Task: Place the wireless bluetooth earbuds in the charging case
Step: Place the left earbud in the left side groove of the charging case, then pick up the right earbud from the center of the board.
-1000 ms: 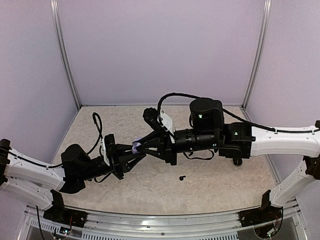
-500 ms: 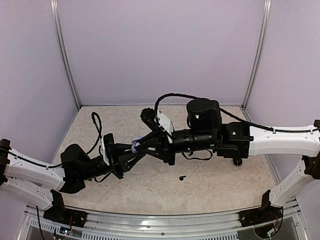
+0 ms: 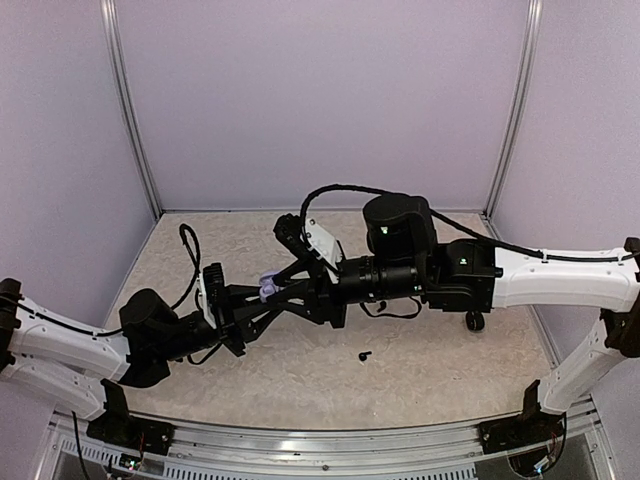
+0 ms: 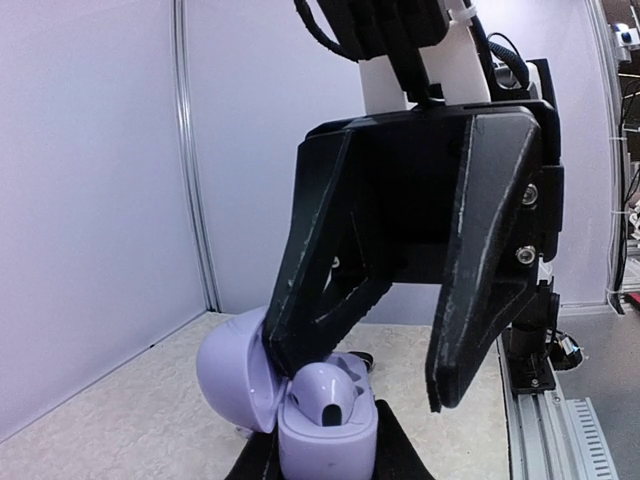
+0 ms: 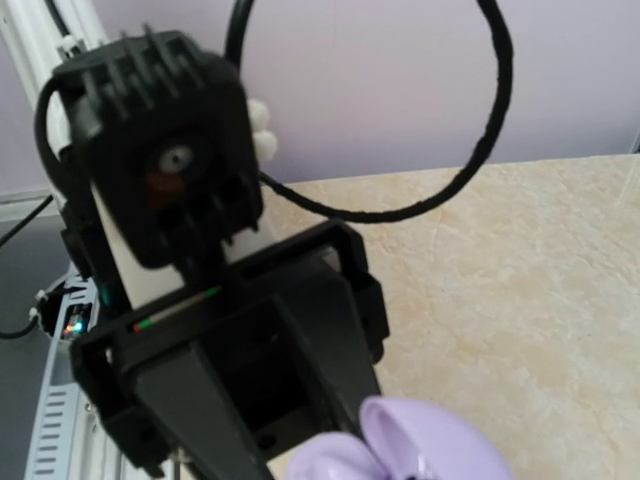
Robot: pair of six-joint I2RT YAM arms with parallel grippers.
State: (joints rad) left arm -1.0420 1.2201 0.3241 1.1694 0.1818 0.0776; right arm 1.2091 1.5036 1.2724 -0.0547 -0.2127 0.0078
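Now L gripper (image 3: 265, 297) clamps the open lilac case (image 4: 325, 425), R gripper (image 4: 365, 375) just above, jaws apart, black bud (image 3: 364, 355) on table (image 3: 420, 370).

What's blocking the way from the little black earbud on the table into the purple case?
The right end effector: it hangs open right over the open purple charging case, one finger at the lid. The left end effector holds that case; the black earbud lies apart on the table.
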